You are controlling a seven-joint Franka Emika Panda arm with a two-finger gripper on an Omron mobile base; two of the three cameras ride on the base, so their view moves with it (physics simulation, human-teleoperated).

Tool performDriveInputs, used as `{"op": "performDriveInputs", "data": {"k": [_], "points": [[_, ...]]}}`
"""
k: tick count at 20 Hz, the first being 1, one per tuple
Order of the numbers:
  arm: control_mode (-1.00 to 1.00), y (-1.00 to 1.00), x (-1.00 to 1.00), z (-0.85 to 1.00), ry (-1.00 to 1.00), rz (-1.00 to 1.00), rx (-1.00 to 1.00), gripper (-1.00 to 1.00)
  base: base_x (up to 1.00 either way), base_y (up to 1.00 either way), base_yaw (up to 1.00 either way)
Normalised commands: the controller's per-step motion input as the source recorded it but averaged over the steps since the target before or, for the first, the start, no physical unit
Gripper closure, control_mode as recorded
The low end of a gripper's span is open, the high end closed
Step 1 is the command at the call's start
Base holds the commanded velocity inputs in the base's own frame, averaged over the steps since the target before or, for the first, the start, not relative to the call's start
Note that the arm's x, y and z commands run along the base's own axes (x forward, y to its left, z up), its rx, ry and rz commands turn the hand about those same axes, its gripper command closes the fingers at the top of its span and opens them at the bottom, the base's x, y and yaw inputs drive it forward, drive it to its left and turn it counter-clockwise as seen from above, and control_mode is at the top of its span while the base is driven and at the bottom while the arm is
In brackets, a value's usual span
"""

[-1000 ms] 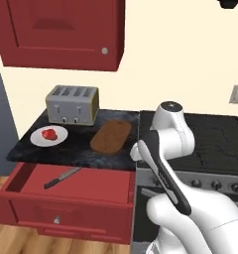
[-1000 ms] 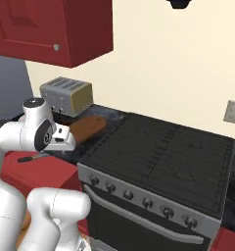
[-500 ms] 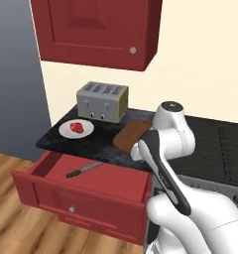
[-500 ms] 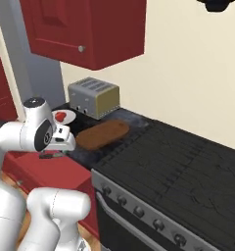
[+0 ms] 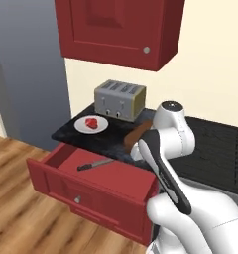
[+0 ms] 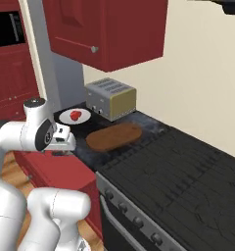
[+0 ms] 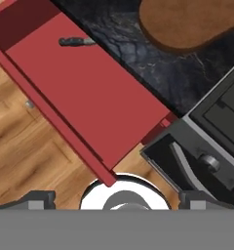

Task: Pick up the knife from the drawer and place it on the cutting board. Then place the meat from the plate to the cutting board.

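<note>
Dark-red wooden drawer [image 5: 91, 186], slim black-handled knife [image 5: 95, 164] inside.

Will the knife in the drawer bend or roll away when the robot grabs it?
Probably not. The knife looks stiff, with a steel blade and black handle. It lies flat on the open drawer floor, so it likely won't roll, though it might slide. It's slim and low, so pinching it could be tricky.
</note>
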Motion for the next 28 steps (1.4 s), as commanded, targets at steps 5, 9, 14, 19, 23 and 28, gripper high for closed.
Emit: {"op": "performDriveInputs", "data": {"k": [5, 9, 14, 19, 23, 28], "points": [[1.0, 0.0, 0.0, 0.0, 0.0, 0.0, 0.0, -1.0, 0.44, -0.02, 0.33], [1.0, 0.0, 0.0, 0.0, 0.0, 0.0, 0.0, -1.0, 0.24, 0.73, 0.29], [1.0, 0.0, 0.0, 0.0, 0.0, 0.0, 0.0, -1.0, 0.67, 0.25, 0.3], [1.0, 0.0, 0.0, 0.0, 0.0, 0.0, 0.0, -1.0, -0.25, -0.48, 0.35], [1.0, 0.0, 0.0, 0.0, 0.0, 0.0, 0.0, -1.0, -0.71, -0.65, 0.26], [1.0, 0.0, 0.0, 0.0, 0.0, 0.0, 0.0, -1.0, 0.03, -0.43, 0.27]]}}
